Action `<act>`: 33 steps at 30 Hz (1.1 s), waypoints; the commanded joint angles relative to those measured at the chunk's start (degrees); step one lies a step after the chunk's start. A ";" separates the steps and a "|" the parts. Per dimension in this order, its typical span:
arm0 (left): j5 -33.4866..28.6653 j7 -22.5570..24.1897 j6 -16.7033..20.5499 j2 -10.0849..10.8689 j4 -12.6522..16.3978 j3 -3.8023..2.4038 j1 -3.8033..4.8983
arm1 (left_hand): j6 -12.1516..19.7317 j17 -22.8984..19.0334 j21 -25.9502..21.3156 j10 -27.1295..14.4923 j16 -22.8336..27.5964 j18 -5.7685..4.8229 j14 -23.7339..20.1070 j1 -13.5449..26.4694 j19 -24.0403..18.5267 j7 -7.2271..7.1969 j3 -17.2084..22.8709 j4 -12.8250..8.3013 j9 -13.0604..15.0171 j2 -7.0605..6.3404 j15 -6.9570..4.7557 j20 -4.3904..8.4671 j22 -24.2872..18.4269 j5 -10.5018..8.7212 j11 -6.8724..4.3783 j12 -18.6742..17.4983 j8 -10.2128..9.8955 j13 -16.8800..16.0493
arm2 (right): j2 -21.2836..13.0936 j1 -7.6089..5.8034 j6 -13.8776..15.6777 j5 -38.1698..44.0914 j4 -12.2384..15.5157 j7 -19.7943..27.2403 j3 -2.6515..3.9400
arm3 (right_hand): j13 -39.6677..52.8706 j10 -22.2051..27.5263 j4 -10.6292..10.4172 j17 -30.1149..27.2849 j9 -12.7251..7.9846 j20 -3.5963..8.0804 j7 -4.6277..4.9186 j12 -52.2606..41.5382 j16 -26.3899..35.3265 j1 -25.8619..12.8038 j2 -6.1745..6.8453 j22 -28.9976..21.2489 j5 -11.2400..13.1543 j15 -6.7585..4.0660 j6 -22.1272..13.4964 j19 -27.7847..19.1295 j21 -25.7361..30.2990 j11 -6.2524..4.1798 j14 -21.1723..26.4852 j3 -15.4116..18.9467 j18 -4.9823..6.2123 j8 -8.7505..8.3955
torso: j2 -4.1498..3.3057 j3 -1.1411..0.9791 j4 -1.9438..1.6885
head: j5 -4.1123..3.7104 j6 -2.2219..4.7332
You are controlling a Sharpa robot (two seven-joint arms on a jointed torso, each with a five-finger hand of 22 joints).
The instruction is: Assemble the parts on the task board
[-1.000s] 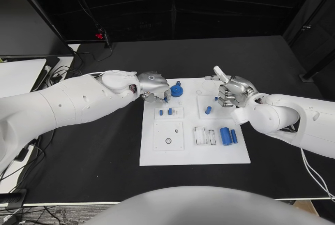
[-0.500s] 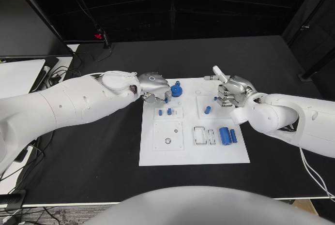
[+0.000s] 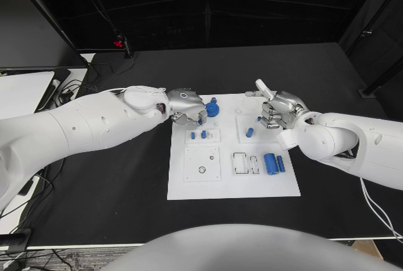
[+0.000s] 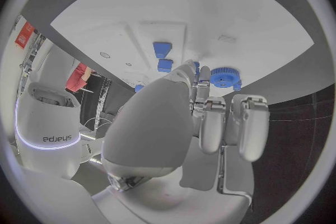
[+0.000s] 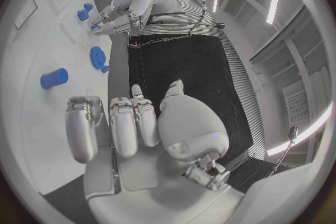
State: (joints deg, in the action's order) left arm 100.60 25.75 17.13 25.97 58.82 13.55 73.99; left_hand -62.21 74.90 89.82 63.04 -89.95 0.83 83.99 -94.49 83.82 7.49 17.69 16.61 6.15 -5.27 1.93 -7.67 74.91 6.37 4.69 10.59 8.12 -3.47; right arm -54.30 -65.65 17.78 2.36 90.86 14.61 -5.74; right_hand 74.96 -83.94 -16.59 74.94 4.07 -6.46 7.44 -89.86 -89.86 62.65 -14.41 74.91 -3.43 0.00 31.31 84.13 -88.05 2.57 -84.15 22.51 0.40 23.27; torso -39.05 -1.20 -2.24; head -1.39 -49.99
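- Barely anything has shifted over the last second: both hands sit where they were at the far end of the task board.
- My left hand is at the far left corner. Its fingers are curled together with the tips down by a small blue peg; I honestly can't tell if they're pinching it.
- Just right of those fingertips is the blue gear, sitting on the board.
- My right hand hovers over the far right part, fingers curled in side by side, nothing in them.
- Two blue pegs stand near the left hand, and a blue cylinder lies on the near right.
- My guess: I'm mid-seating a peg next to the gear. Next it needs a straight push down.
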 commanded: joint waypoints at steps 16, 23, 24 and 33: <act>-0.09 -1.41 -3.37 -0.32 -0.41 -0.02 0.05 | 1.91 15.10 -0.97 -1.53 -0.05 -0.47 6.01 1.75 5.09 0.54 -0.13 -0.07 -0.54 -1.80 0.29 -0.11 14.61 -0.35 0.83 -2.08 -1.34 -0.02 | 0.04 -0.07 -0.45 0.05 0.13 0.39 0.02 | 15.04 -6.06 0.04 15.06 0.01 -0.43 0.24 -0.14 -0.14 0.33 -0.52 13.89 -0.33 0.45 -0.10 2.77 0.25 0.47 -5.85 -0.19 0.49 0.56 | 0.01 0.00 -0.02 | -0.02 -0.01; -0.09 -1.69 -3.24 -0.23 -0.65 -0.02 0.05 | 3.49 15.10 -2.07 -1.85 -0.05 -0.13 6.01 2.48 4.06 0.85 -0.37 -0.08 -0.88 -2.27 0.39 -0.22 14.15 -0.27 1.01 -2.41 -1.96 -0.06 | 0.02 -0.07 -0.54 0.05 0.13 0.37 0.02 | 15.04 -6.06 0.04 15.06 0.01 -0.43 0.24 -0.14 -0.14 0.33 -0.53 13.89 -0.33 0.45 -0.10 2.77 0.25 0.47 -5.85 -0.19 0.49 0.57 | -0.02 -0.02 -0.01 | 0.06 -0.01; -0.09 -1.72 -3.21 -0.20 -0.66 -0.02 0.05 | 3.98 15.10 -2.19 -1.96 -0.05 -0.10 6.01 2.64 3.96 0.80 -0.42 -0.09 -0.99 -2.35 0.38 -0.23 14.11 -0.25 1.00 -2.48 -2.15 -0.07 | 0.03 -0.07 -0.57 0.05 0.11 0.36 0.02 | 15.04 -6.06 0.04 15.06 0.01 -0.43 0.24 -0.14 -0.14 0.33 -0.53 13.89 -0.33 0.45 -0.10 2.77 0.25 0.47 -5.85 -0.19 0.49 0.57 | -0.01 0.00 -0.02 | 0.06 -0.01; -0.09 -2.17 -0.56 -0.05 -0.76 -0.02 0.05 | 9.56 15.10 -3.92 -2.85 -0.05 0.40 6.01 3.94 2.47 -1.26 -0.80 -0.17 -2.01 -2.71 0.44 -0.28 13.43 0.16 1.31 -2.59 -3.62 -0.15 | 0.06 -0.06 -0.90 0.17 0.05 0.09 0.02 | 15.04 -6.06 0.01 15.06 0.11 -0.60 0.62 -0.14 -0.14 0.41 -0.61 13.88 -0.34 0.64 0.84 2.75 0.26 0.74 -5.85 -0.22 0.50 1.30 | 0.01 0.02 -0.01 | 0.08 -0.01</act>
State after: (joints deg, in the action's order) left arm 100.57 24.31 15.01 25.89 58.11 13.56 73.96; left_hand -53.14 74.91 86.07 60.57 -89.95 0.83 83.99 -91.09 83.82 6.45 17.24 16.46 4.22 -8.16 1.93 -7.67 74.91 6.20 5.90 8.25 4.73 -3.54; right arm -54.28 -65.65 17.69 2.36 90.82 14.56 -5.74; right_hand 74.97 -83.94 -16.59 74.92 4.13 -6.67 8.02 -89.86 -89.86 62.89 -14.65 74.90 -3.43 0.21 31.89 83.92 -88.05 2.99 -83.94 22.51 0.40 24.33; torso -39.06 -1.20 -2.25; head -1.30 -49.99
